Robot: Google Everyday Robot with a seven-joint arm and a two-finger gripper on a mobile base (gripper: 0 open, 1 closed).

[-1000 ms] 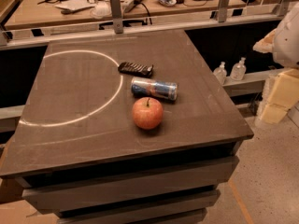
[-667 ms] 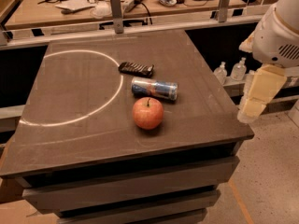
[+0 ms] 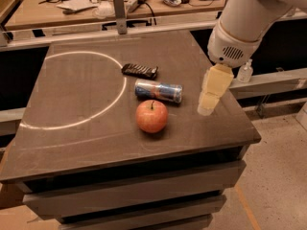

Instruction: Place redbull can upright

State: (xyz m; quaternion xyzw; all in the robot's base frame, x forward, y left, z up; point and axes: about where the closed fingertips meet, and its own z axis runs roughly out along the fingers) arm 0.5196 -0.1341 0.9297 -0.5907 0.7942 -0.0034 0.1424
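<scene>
Over the right side of the table (image 3: pixel 72 143), the gripper (image 3: pixel 206 108) hangs tip-down from the white arm (image 3: pixel 242 23). From this angle it reads as one cream block, so we can't tell whether it's spread or pressed together. It sits to the right of the redbull can (image 3: pixel 159 91), near it but apart, and isn't in contact with any item on the top. We can't tell if its tip meets the tabletop or sits above it. The can is lying on its side near the middle of the table, long axis running left-right, with one silver end facing the gripper. The body is blue and silver with a red mark mid-body. The lettering on it is too small for us to read, so colours only. An apple (image 3: pixel 151 116), red-orange with its stem up, sits just in front of the can, close to it. We can't say whether the two touch. A flat black ridged bar (image 3: pixel 139 71) lies just behind the can and to its left, apart from it, next to the white ring line (image 3: pixel 123 87) drawn on the top. The can and the apple are outside that ring, on its right. A small clear bottle (image 3: pixel 245 72) stands on the ledge behind the table, right of the gripper. A cluttered workbench (image 3: pixel 57 16) runs across the back, and we see no legible writing there either.
</scene>
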